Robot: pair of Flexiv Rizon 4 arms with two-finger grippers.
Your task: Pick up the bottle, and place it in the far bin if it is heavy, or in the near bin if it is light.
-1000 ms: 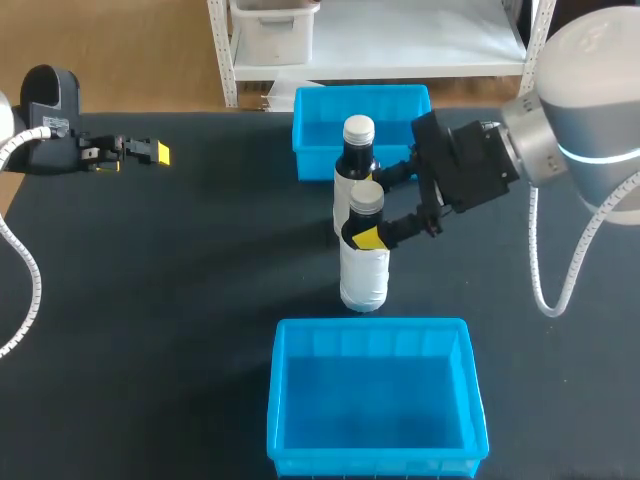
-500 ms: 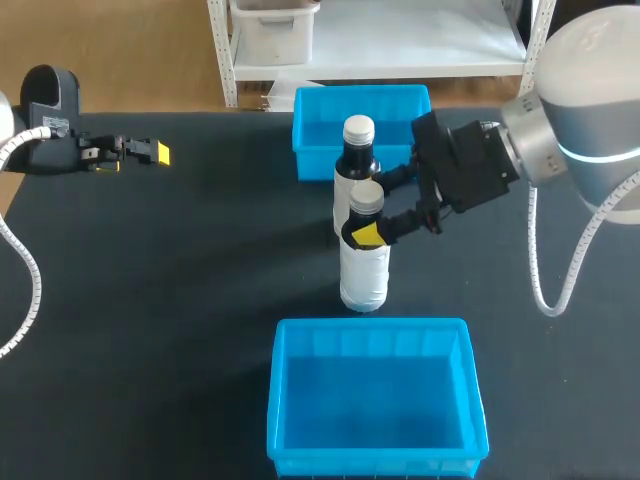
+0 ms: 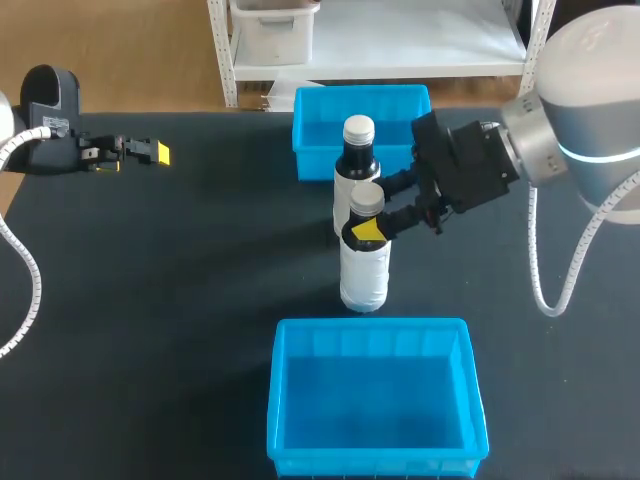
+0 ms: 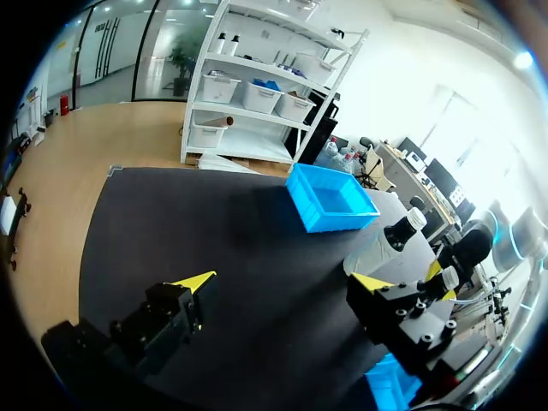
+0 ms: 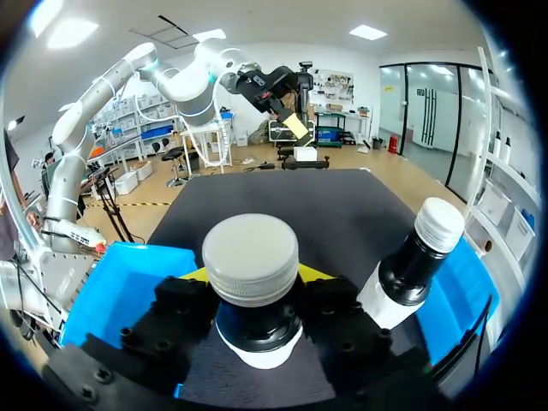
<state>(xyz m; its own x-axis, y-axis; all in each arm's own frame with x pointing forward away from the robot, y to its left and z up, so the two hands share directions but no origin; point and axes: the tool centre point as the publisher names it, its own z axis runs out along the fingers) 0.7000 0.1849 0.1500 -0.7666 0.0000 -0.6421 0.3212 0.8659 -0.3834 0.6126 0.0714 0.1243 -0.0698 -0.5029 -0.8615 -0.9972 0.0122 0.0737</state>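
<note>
- Left claw (image 3: 135,152) (image 4: 287,282): yellow-tipped fingers apart, holding nothing; sits over the far left of the black worktop (image 3: 180,300), well apart from both bottles.
- Far blue rectangular plastic bin (image 3: 318,120): at the worktop's far edge, middle.
- Spare dark bottle with white label and pale cap (image 3: 357,165) (image 5: 411,274): upright, just in front of the far bin.
- Dark bottle with white label and grey screw cap (image 3: 364,265) (image 5: 251,257): upright between the two bins, just in front of the spare bottle; whether its base touches the worktop cannot be told.
- Near blue rectangular plastic bin (image 3: 377,400): at the near edge.
- Right claw (image 3: 372,230) (image 5: 255,276): clamped on the grey-capped bottle's neck, just under the cap.
</note>
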